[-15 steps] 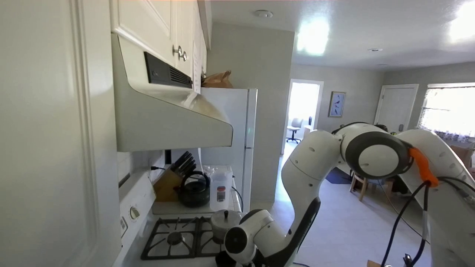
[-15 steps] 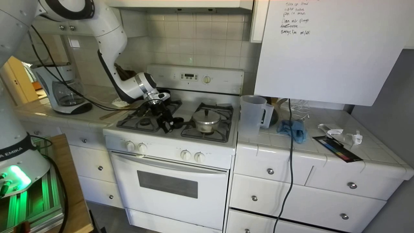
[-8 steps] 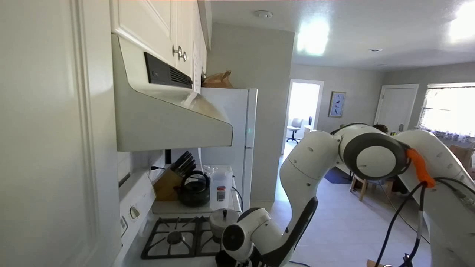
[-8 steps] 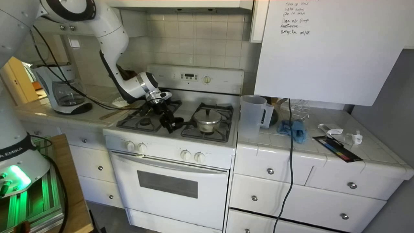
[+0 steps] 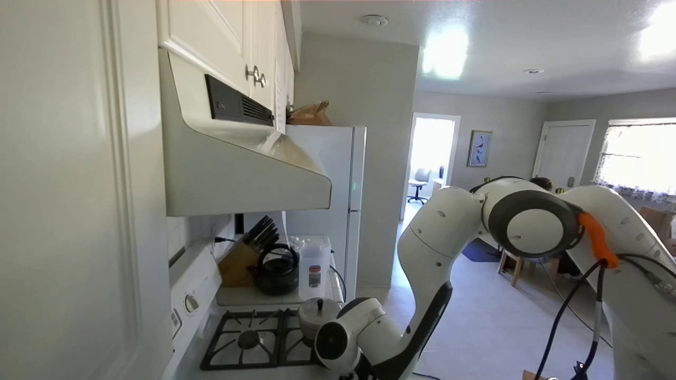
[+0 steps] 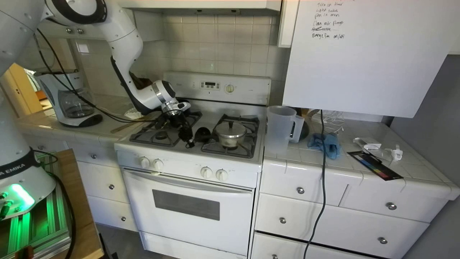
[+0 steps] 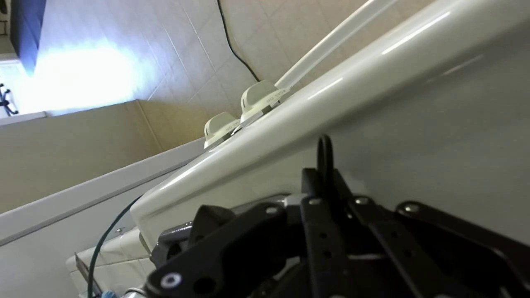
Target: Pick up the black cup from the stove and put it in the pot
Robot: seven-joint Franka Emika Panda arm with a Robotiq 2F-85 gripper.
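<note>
Cup point(image 6: 202, 133): black, at the gap between the stove's point(image 6: 187, 154) two grates point(image 6: 256, 133) in an exterior view, beside the pot point(image 6: 230, 139) and outside it; upright or tilted, I cannot tell.
Gripper point(image 6: 189, 143): low over the stove, just beside the cup; in the wrist view its jaws are clenched together. Whether it touches the cup I cannot tell.
Pot: silvery, lid point(image 6: 222, 129) on, standing on a grate; seen in both exterior views.
Stove: white; display point(image 6: 210, 85) too small to read. In the wrist view the dials point(image 7: 257, 98) carry small lettering, too slanted to read surely.
Pitcher point(image 5: 311, 250): clear, beside the dark kettle point(image 5: 277, 275); red on its label point(image 5: 315, 276), print too small.
Arm point(image 6: 124, 39): white; "A EMIKA" shows on the base point(image 6: 14, 169), at the picture's edge.
Panel point(image 6: 359, 72): white, handwritten; "Turn on timer" near the top, "Range fan on/off" last, a struck-out line above that, the rest unsure.
</note>
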